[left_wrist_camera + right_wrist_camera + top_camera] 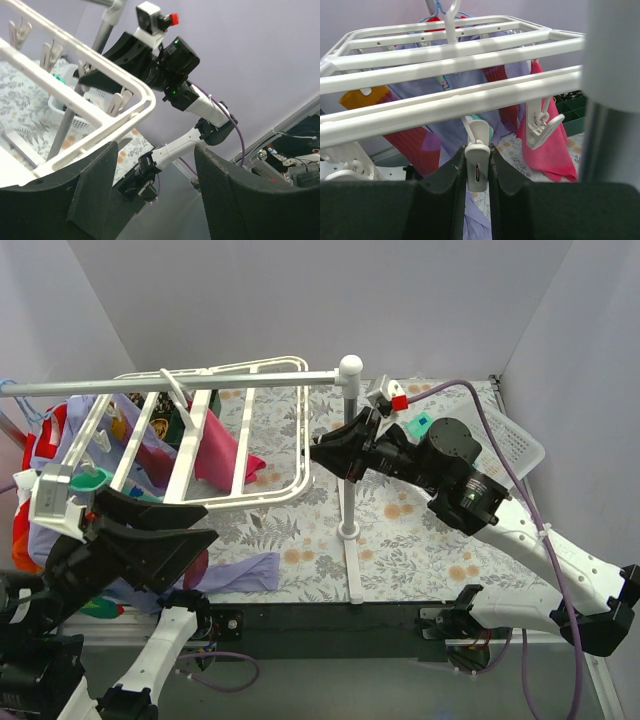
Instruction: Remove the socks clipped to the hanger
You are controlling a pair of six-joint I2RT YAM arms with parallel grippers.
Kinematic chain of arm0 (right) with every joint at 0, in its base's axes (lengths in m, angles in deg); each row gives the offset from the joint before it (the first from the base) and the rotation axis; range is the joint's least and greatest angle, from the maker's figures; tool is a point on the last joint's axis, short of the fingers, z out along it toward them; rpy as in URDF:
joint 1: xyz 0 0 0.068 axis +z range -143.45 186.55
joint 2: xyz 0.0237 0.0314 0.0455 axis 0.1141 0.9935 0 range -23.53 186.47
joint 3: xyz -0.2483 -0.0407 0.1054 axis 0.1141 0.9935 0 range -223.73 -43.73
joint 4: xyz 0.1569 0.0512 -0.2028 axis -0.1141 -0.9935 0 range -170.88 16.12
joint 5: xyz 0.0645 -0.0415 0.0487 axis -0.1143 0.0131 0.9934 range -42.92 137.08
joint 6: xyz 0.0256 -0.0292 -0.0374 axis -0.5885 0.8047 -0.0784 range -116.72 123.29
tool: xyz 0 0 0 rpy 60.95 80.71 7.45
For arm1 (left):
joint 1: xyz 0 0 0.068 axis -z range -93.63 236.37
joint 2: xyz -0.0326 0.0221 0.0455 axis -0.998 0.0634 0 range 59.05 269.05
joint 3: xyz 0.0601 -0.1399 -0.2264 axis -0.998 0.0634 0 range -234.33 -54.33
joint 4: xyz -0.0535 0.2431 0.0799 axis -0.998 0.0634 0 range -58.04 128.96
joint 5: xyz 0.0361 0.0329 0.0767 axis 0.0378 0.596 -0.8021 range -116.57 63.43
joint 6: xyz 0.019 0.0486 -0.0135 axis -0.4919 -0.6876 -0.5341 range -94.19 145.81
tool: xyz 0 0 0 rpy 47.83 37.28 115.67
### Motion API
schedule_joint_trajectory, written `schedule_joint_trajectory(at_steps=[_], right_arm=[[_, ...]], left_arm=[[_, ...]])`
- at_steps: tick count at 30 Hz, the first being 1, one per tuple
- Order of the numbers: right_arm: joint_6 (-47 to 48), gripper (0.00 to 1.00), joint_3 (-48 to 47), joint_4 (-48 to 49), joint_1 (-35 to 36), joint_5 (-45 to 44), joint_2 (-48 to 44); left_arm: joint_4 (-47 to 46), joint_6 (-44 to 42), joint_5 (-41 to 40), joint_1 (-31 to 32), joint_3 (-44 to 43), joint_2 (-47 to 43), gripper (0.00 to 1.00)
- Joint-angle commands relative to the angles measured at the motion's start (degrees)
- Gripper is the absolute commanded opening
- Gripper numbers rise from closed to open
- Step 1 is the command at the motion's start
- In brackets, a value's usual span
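The left gripper (pixel 155 170) lies nearest the bases. It is held released, with its fingers wide apart and nothing between them, high by the near corner of the hanger (pixel 262 494). One lavender sleeve (pixel 250 572) is seen lying on the table close by.

Further in, the right gripper (pixel 477 170) is clenched on a white clip (pixel 477 150) that hangs from a crossbar at the hanger's right side. Whether that clip carries a sock cannot be told, since only lavender cloth is seen behind it. Just beyond, a pink cloth (pixel 550 150) is seen behind the neighbouring clip, and an orange part of a garment is seen at the far side.

Trouble is judged most likely if the clip is dragged rather than squeezed open. The unsteadied frame could then be swung or unhooked from the grey rail (pixel 150 382), or the clip could be snapped off. The pole (pixel 610 125) stands close beside the right wrist and could be struck on withdrawal.
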Motion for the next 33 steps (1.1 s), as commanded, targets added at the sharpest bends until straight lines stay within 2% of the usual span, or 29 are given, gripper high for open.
schedule_joint_trajectory(at_steps=[1,2,6,11,14,18,21,25,30,33], right_arm=[[-1.5,0.22,-0.4,-1.3,-4.0,5.8,-0.2],[-1.6,0.25,-0.4,-1.5,-4.4,6.4,-0.2],[-1.6,0.50,-0.2,-2.6,-5.1,7.2,-0.7],[-1.3,0.67,2.1,-5.8,-5.1,7.1,-3.8],[-0.1,0.77,4.4,-11.2,-5.1,6.6,-7.4],[2.3,0.88,6.8,-14.9,-4.9,10.0,-12.1],[3.8,0.93,7.6,-15.2,-3.3,14.1,-14.7],[5.6,0.94,6.1,-14.5,2.0,14.1,-14.5],[9.2,0.96,-1.0,-13.3,12.8,3.9,-8.7],[11.2,0.97,-3.2,-10.8,15.9,-2.8,-5.1]], left_arm=[[3.9,-1.0,0.4,-0.3,4.6,0.5,0.61],[3.5,-0.7,0.7,-0.3,5.3,0.1,0.61],[2.6,-0.2,2.0,-0.3,7.8,-0.3,0.60],[1.3,0.0,2.6,-0.5,9.3,-0.3,0.60],[0.6,0.2,3.1,-0.7,9.6,-0.3,0.60],[0.3,0.2,3.5,-0.8,9.8,0.1,0.60],[0.0,0.2,3.6,-0.8,9.6,0.4,0.60],[-0.3,0.3,3.6,-0.9,9.9,0.5,0.60],[-0.3,0.6,3.6,-1.1,10.7,-0.1,0.59],[-0.3,0.7,3.5,-1.1,10.8,-0.2,0.59]])
